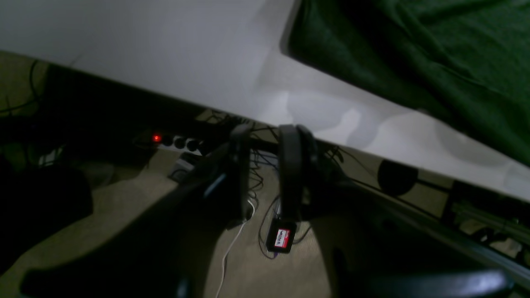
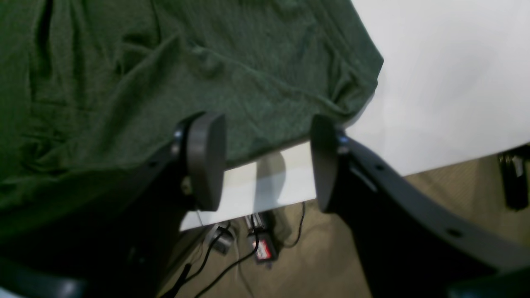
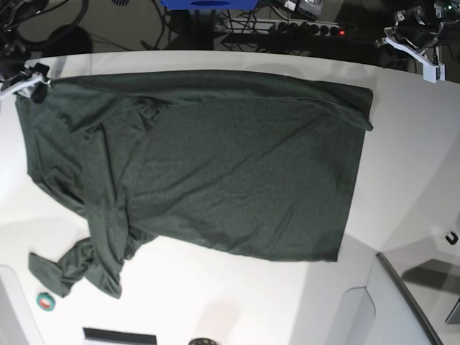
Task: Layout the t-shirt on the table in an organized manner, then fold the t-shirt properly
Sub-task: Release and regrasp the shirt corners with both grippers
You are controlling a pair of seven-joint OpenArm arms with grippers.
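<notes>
The dark green t-shirt point(image 3: 237, 165) lies spread across the white table point(image 3: 410, 180). Its body is mostly flat. One sleeve is bunched and trails toward the lower left. My right gripper point(image 2: 265, 165) stands open above the table's edge point(image 2: 447, 82), with nothing between its fingers and the shirt's edge point(image 2: 165, 62) just beyond them. In the base view the right gripper point(image 3: 29, 83) is at the shirt's top-left corner. My left gripper point(image 1: 265, 165) hangs past the table's edge point(image 1: 165, 49) over the floor. Its fingers stand a narrow gap apart and hold nothing. The shirt point(image 1: 434, 54) is off to its upper right.
A green tape roll point(image 3: 47, 302) sits near the front left of the table, and a small black hook point(image 3: 451, 238) at the right edge. Beyond the far edge, the floor holds a power strip with a red light point(image 1: 174, 142), tangled cables and a small black device point(image 1: 281, 240).
</notes>
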